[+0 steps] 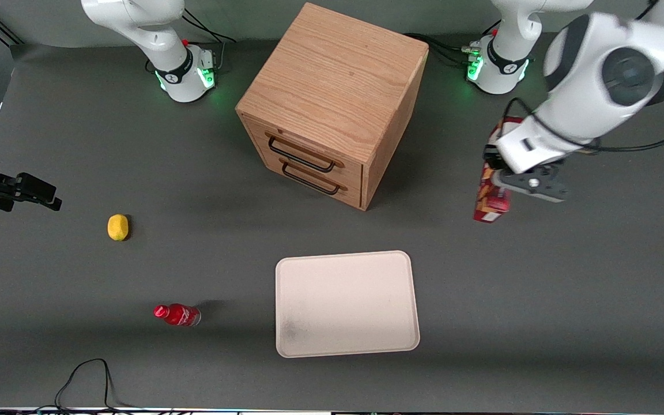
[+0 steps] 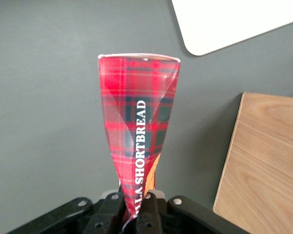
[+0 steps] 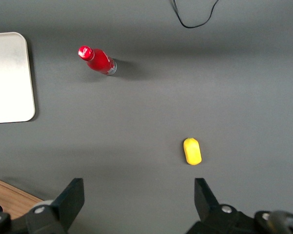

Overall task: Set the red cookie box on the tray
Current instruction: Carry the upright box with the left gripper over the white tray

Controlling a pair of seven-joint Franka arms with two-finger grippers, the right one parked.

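Note:
My left gripper [image 1: 502, 180] is shut on the red cookie box [image 1: 489, 202], a slim tartan-red box hanging lengthwise below the fingers near the working arm's end of the table. In the left wrist view the box [image 2: 136, 126] sticks straight out from the gripper [image 2: 136, 210], its held end pinched flat between the jaws. The tray [image 1: 346, 300], cream-white with rounded corners, lies flat with nothing on it, nearer the front camera than the box and toward the table's middle. One tray corner [image 2: 224, 24] shows past the box's free end.
A wooden two-drawer cabinet [image 1: 332, 98] stands mid-table, beside the held box; its side [image 2: 263, 165] is close to the gripper. A small red bottle [image 1: 177, 314] and a yellow fruit [image 1: 117, 226] lie toward the parked arm's end. A black cable [image 1: 84, 377] loops at the front edge.

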